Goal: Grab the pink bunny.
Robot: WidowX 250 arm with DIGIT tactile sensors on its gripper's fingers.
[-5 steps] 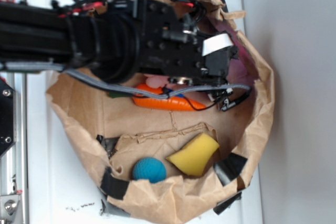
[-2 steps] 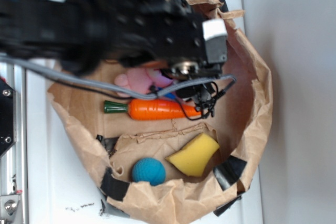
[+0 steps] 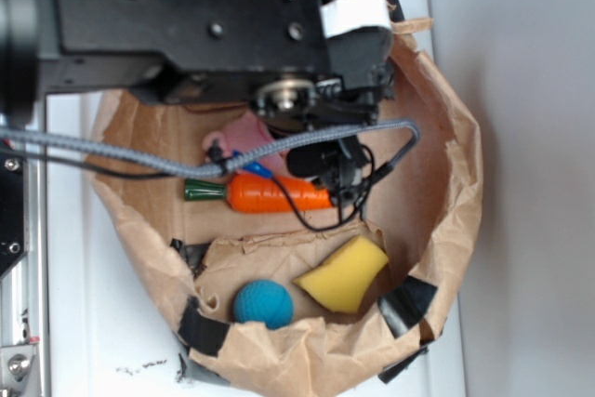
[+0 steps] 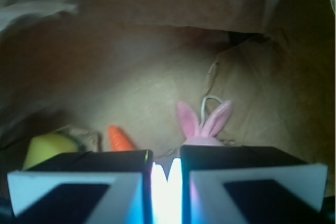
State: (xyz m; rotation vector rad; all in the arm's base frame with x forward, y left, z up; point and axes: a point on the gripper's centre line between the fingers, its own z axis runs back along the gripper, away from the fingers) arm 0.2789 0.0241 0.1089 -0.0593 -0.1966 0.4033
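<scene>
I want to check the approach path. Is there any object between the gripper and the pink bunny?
Nothing visible stands between them. In the wrist view the pink bunny lies just past the gripper; the carrot sits off to the side.

Exterior bright, arm blurred up close; wrist view dim, glare between fingers.
</scene>
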